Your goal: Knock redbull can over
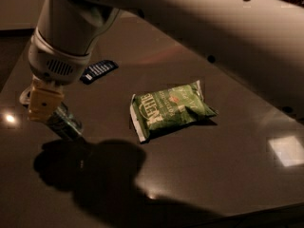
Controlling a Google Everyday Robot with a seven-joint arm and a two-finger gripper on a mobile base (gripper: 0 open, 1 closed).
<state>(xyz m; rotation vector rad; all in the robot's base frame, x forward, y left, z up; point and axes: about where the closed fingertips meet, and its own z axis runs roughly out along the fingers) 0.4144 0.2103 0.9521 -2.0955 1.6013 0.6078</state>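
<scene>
The redbull can (pixel 67 123) is at the left of the dark table, tilted, with its upper end under my gripper and its lower end pointing right and toward the front. My gripper (pixel 45 104) is at the end of the big white arm, and its yellowish tip is against the can's upper end. The can's top is hidden behind the gripper. The arm's shadow lies just below the can.
A green crinkly snack bag (pixel 171 110) lies flat in the middle of the table (pixel 228 175). A flat dark-blue packet (pixel 99 71) lies behind the gripper. The white arm (pixel 199 27) spans the top of the view. The table's front edge runs along the bottom right.
</scene>
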